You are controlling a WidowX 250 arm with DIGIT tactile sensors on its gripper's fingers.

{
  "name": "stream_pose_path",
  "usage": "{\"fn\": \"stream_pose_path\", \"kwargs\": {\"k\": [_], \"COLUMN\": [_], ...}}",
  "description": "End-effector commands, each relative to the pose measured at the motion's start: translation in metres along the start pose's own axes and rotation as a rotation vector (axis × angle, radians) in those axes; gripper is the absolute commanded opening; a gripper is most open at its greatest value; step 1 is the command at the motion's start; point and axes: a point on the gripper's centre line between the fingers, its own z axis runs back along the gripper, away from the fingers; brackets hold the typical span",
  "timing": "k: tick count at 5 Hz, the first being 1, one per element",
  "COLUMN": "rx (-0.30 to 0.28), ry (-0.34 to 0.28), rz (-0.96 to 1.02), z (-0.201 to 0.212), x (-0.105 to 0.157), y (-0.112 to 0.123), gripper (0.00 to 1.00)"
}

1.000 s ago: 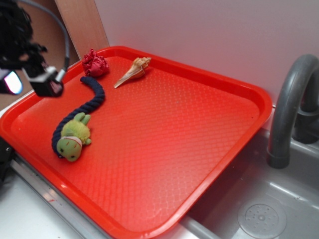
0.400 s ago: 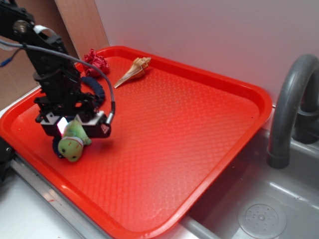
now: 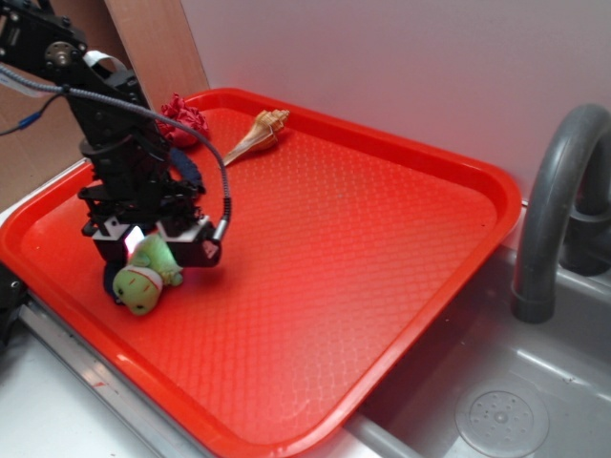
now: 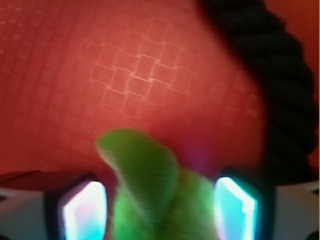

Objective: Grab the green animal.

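Note:
The green animal (image 3: 141, 284), a small light-green plush toy, lies near the front left corner of the red tray (image 3: 382, 248), its head toward the tray's edge. My gripper (image 3: 155, 244) is down over its body, open, one finger on each side. In the wrist view the fuzzy green animal (image 4: 150, 190) fills the space between my lit fingertips (image 4: 85, 212). A narrow gap shows on the left side and hardly any on the right. My gripper (image 4: 160, 209) hides the toy's feet end in the exterior view.
A dark navy braided rope (image 3: 191, 172) (image 4: 280, 80) curves right beside the toy and my right finger. A crumpled red object (image 3: 183, 113) and a tan seashell (image 3: 256, 134) lie at the tray's back. A grey faucet (image 3: 554, 210) and sink (image 3: 496, 410) are to the right.
My gripper came in from the upper left, dropped over the green animal, and has sunk slightly lower around it. The toy has barely shifted.

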Motion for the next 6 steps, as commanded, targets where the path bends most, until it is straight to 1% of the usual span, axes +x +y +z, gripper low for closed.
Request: {"fn": "stream_pose_path", "kwargs": {"k": [1, 2, 3, 4, 5, 6], "rx": [0.108, 0.07, 0.073, 0.05, -0.003, -0.034], "ry": [-0.041, -0.095, -0.139, -0.261, -0.307, -0.24], "rz": [-0.277, -0.37, -0.45, -0.325, -0.229, -0.18], "z": [0.082, 0.118, 0.155, 0.205, 0.238, 0.224], "x": [0.019, 0.028, 0.036, 0.036, 0.032, 0.037], "y": [0.017, 0.025, 0.028, 0.04, 0.057, 0.062], "gripper": [0.0, 0.0, 0.0, 0.0, 0.0, 0.0]}}
